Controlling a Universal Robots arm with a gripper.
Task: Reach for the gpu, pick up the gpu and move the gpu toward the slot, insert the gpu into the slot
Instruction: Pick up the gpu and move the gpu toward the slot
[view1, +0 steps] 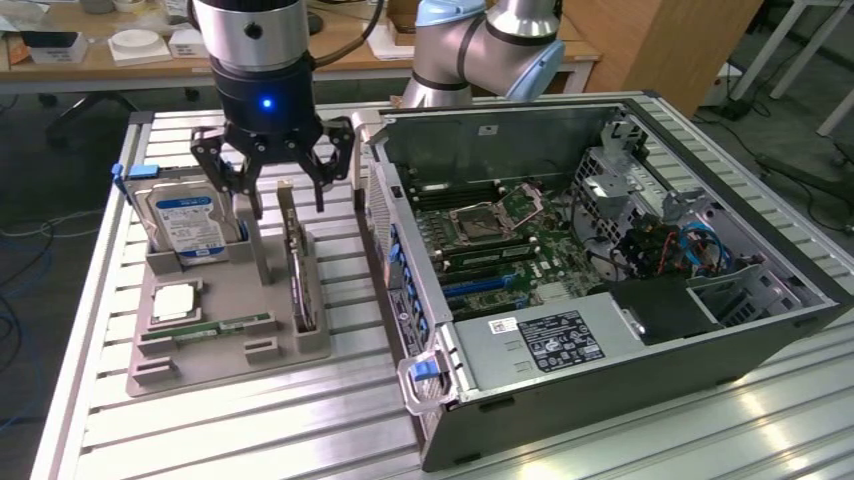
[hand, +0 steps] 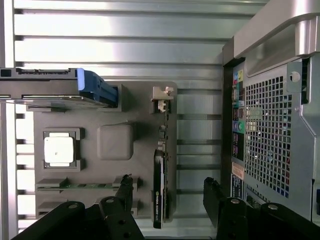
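Observation:
The gpu (view1: 296, 272) stands on its long edge in a slot of the grey holder tray (view1: 227, 365), a thin dark card with a pale bracket end (hand: 161, 97) toward the far side. My gripper (view1: 283, 198) hangs just above its far end, open, with one finger on each side and nothing held. In the wrist view the gpu (hand: 159, 186) runs between the two dark fingertips (hand: 125, 187) of the gripper (hand: 168, 194). The motherboard's blue expansion slots (view1: 483, 287) lie inside the open computer case (view1: 667, 330).
On the tray (hand: 116, 141) a blue-labelled hard drive (view1: 187, 225) stands upright, with a processor chip (view1: 176, 300) and a green memory stick (view1: 214, 328) in front of it. The case's perforated rear panel (hand: 270, 125) rises close beside the tray. A ribbed metal table (view1: 267, 430) carries everything.

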